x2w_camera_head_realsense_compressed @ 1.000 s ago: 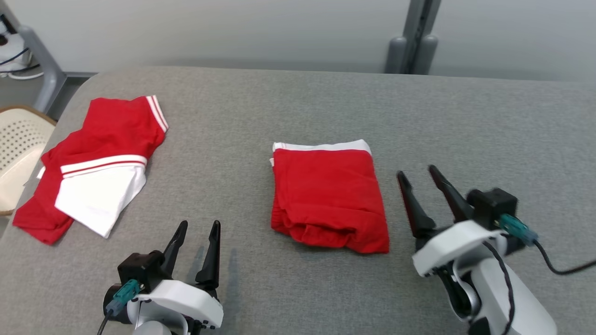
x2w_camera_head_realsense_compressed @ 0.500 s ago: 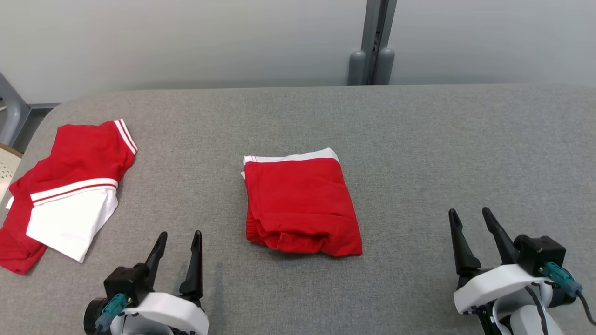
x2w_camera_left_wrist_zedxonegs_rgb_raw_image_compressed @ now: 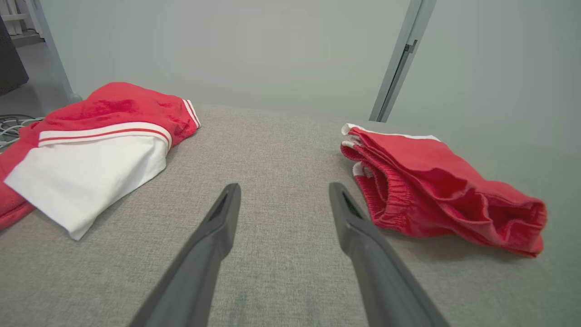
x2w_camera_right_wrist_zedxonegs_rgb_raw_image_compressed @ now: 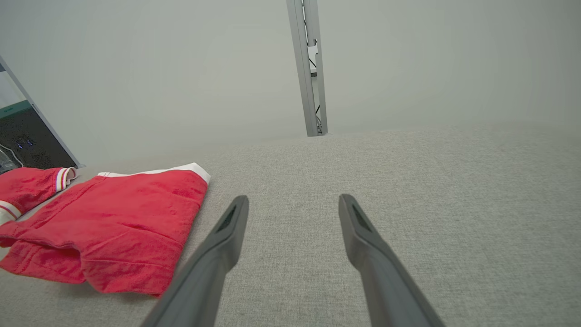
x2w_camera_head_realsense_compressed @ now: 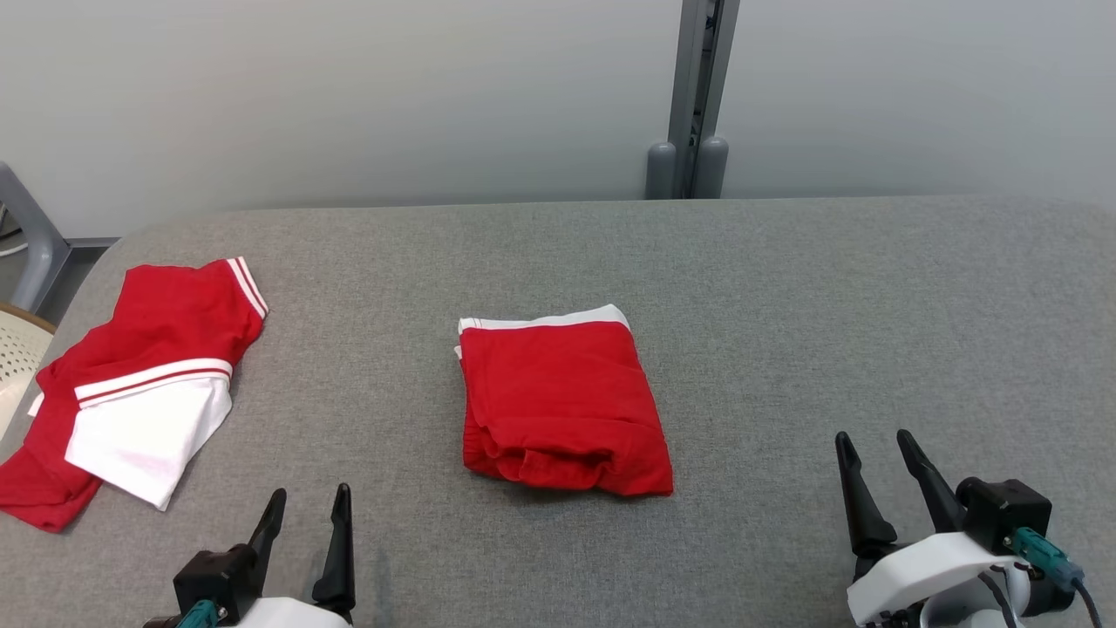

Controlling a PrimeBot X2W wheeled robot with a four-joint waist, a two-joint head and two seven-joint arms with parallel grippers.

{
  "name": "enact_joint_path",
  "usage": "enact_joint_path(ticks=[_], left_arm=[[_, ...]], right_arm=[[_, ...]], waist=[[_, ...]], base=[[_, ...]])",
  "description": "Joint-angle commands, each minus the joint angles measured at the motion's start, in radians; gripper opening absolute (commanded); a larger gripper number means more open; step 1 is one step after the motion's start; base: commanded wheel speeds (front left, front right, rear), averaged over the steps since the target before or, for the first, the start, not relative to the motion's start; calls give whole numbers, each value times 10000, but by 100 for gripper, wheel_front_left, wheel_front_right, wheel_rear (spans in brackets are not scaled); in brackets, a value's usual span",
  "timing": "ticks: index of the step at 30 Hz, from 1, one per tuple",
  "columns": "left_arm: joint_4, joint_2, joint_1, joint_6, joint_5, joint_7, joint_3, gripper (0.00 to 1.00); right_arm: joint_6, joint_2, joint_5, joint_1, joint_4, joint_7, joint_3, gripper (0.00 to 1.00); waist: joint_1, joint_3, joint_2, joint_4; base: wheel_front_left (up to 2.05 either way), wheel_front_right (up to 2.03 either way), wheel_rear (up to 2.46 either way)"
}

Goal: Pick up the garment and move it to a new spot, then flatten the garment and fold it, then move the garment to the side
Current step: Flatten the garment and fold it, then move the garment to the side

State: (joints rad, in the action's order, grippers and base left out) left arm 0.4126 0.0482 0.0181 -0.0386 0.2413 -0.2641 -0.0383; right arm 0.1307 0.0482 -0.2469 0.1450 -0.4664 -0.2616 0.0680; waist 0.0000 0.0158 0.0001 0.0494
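The garment (x2w_camera_head_realsense_compressed: 139, 384), a red shirt with a white sleeve and red-and-white stripes, lies crumpled at the left end of the grey table (x2w_camera_head_realsense_compressed: 785, 305). It also shows at the left in the left wrist view (x2w_camera_left_wrist_zedxonegs_rgb_raw_image_compressed: 100, 136), and a corner of the garment (x2w_camera_right_wrist_zedxonegs_rgb_raw_image_compressed: 27, 186) in the right wrist view. My left gripper (x2w_camera_head_realsense_compressed: 310, 493) is open and empty near the front edge, to the right of the garment and apart from it (x2w_camera_left_wrist_zedxonegs_rgb_raw_image_compressed: 285, 186). My right gripper (x2w_camera_head_realsense_compressed: 872, 436) is open and empty at the front right over bare table (x2w_camera_right_wrist_zedxonegs_rgb_raw_image_compressed: 294, 197).
A smaller folded red bundle (x2w_camera_head_realsense_compressed: 558, 401) with white edging lies mid-table between the grippers (x2w_camera_left_wrist_zedxonegs_rgb_raw_image_compressed: 431, 181) (x2w_camera_right_wrist_zedxonegs_rgb_raw_image_compressed: 122, 222). A perforated cream chair (x2w_camera_head_realsense_compressed: 17, 349) stands off the table's left end. A grey post (x2w_camera_head_realsense_compressed: 689, 87) rises behind the table.
The head camera has shifted, so the whole scene sits lower and further left. My right gripper has drawn back from beside the folded bundle toward the front right. Both stay open.
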Motion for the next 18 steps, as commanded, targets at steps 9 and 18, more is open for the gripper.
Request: enact_joint_path(ticks=[9,18], left_arm=[[-50,43,-281,-95,-172,-4,101,100],[-115,43,52,-168,-37,-4,-390,100]], right_arm=[[1,50,-169,-262,-29,-47,111,100],[1,50,-455,412,-510,-47,971,100]], waist=[[0,-58,-1,59],[0,576,-1,609]], base=[[0,0,0],[0,0,0]])
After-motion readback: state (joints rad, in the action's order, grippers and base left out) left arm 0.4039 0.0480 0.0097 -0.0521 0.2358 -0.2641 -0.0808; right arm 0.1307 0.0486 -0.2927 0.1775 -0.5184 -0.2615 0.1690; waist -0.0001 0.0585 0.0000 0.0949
